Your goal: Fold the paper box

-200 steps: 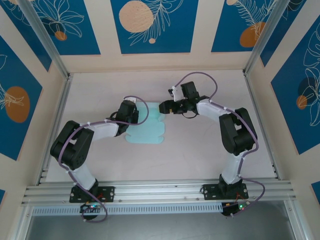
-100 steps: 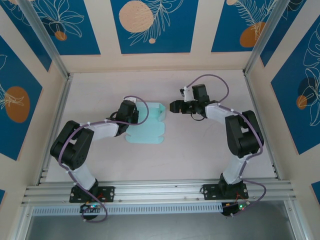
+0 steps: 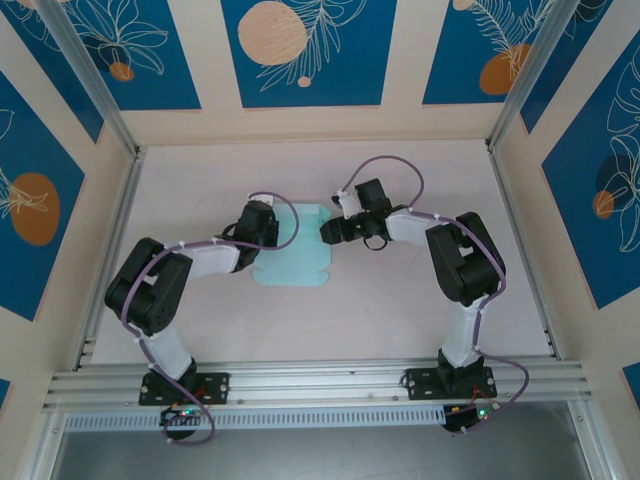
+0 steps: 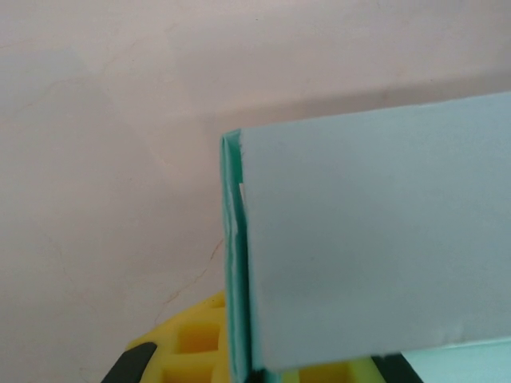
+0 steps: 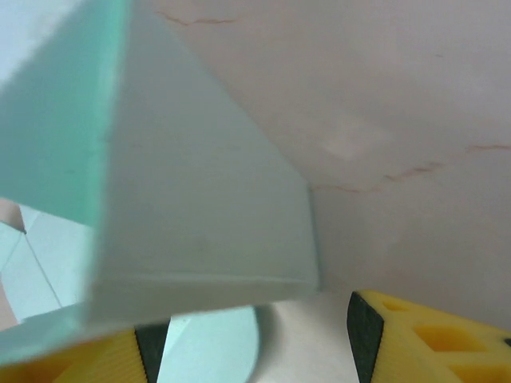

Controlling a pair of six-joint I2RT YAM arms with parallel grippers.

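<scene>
The paper box [image 3: 293, 262] is a pale mint die-cut sheet lying mid-table, its far part [image 3: 308, 217] folded up. My left gripper [image 3: 264, 226] is shut on the sheet's left side. In the left wrist view a doubled mint panel [image 4: 375, 239] rises from between the yellow pads [image 4: 188, 347] of that gripper [image 4: 255, 369]. My right gripper [image 3: 332, 229] sits at the raised part's right edge. Its jaws [image 5: 251, 339] stand open, with a folded flap [image 5: 200, 215] hanging over the left finger [image 5: 80, 359] and the right finger [image 5: 415, 335] free.
The pale table [image 3: 400, 300] is walled by blue-and-cream panels at the back and sides. An aluminium rail [image 3: 320, 380] runs along the near edge by the arm bases. Purple cables loop over both arms.
My right gripper drew back to the right, then came in again, lower, to the raised flap's right edge, its jaws a little narrower. The left gripper kept its grip and place.
</scene>
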